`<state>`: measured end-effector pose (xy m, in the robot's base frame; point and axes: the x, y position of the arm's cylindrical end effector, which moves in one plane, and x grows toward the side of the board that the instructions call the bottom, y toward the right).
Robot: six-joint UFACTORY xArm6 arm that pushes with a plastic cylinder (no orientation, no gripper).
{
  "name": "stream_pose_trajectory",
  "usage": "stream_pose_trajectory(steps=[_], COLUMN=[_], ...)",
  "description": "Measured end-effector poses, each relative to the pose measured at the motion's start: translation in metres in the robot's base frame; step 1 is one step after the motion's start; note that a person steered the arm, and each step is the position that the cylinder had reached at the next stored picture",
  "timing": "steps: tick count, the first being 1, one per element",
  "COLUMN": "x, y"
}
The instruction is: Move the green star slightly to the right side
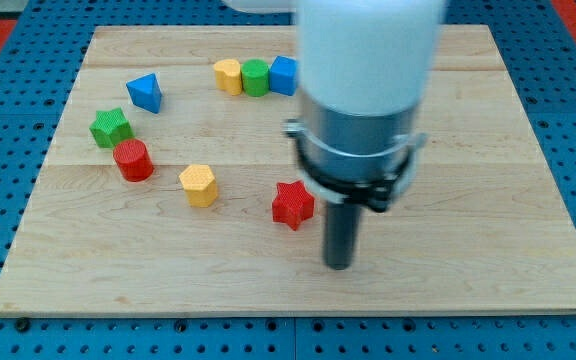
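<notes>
The green star (111, 127) lies at the view's left on the wooden board (488, 250), just above and touching a red cylinder (133, 160). My tip (339, 264) rests on the board at the lower middle, far to the right of the green star. It sits just right of and below a red star (293, 204), a small gap apart.
A blue triangle (145, 92) lies up and right of the green star. A yellow hexagon (198, 185) sits at the centre left. A yellow block (228, 76), a green cylinder (256, 77) and a blue block (284, 75) form a row at the top.
</notes>
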<state>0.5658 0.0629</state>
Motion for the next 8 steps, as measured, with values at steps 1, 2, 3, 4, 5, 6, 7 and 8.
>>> stream_pose_trajectory(steps=[1, 2, 3, 4, 5, 6, 7, 8], x=[-0.032, -0.054, -0.071, -0.072, -0.073, -0.080, -0.082, -0.084], y=[0.001, -0.050, -0.083, 0.007, 0.100, 0.128, 0.133, 0.133])
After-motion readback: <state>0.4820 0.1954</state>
